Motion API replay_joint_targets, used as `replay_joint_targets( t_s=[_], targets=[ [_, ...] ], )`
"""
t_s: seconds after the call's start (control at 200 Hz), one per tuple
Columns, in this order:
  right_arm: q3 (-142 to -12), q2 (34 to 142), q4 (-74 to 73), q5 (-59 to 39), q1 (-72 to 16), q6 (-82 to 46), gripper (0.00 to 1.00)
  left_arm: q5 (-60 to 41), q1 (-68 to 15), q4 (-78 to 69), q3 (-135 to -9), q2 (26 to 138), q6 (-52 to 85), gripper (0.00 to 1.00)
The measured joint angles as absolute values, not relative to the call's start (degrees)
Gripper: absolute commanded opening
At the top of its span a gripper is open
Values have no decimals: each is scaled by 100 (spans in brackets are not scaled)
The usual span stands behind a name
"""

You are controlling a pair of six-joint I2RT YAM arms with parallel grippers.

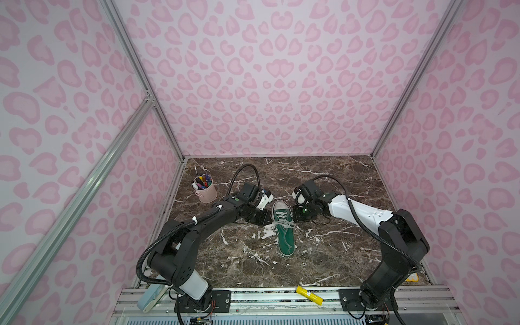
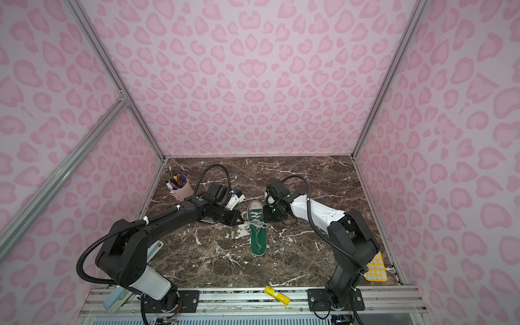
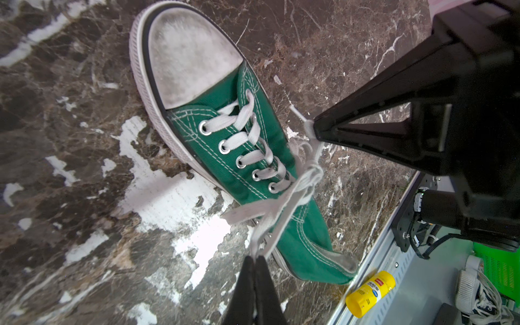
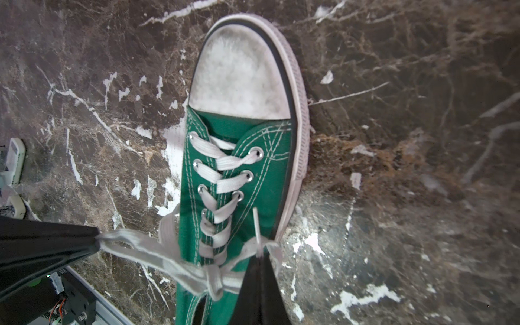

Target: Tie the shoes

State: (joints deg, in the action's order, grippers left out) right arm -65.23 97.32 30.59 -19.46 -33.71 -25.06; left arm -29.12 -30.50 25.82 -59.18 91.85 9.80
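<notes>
A green sneaker lies in the middle of the marble table, its white toe cap pointing away. Its off-white laces are crossed into a knot above the tongue. My left gripper is at the shoe's left side, shut on a doubled strand of lace pulled out to the left. My right gripper sits at the shoe's right side, shut on the other lace, whose tip sticks up past the fingertips. Both strands run from the knot.
A pink cup of pens stands at the back left of the table. A yellow bottle lies on the front metal rail. A yellow perforated sheet sits at the front right corner, a pale blue object at the front left.
</notes>
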Motion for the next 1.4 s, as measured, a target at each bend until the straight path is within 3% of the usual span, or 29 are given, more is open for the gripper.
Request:
replay_joint_targets(
  t_s=[0.13,0.335,0.47,0.78,1.4],
  targets=[
    [-6523,9767,3135,-1938,-3369,-2497,0,-2912,-3059,2720,-5959,9247,847,8],
    [-6416,9789,2998,-2250,-3382,-2493,0,-3118,-3059,2692,-5959,9150,762,24],
    [-6410,9824,2897,-2344,-3400,-2510,0,-3293,-3055,2506,-5867,9030,891,45],
    [-6410,9824,2858,-2401,-3400,-2510,0,-3358,-3057,2388,-5743,8921,1048,64],
    [-6351,9618,3028,-1935,-3188,-2486,0,-3273,-3238,2213,-5695,9185,1149,64]
  ],
)
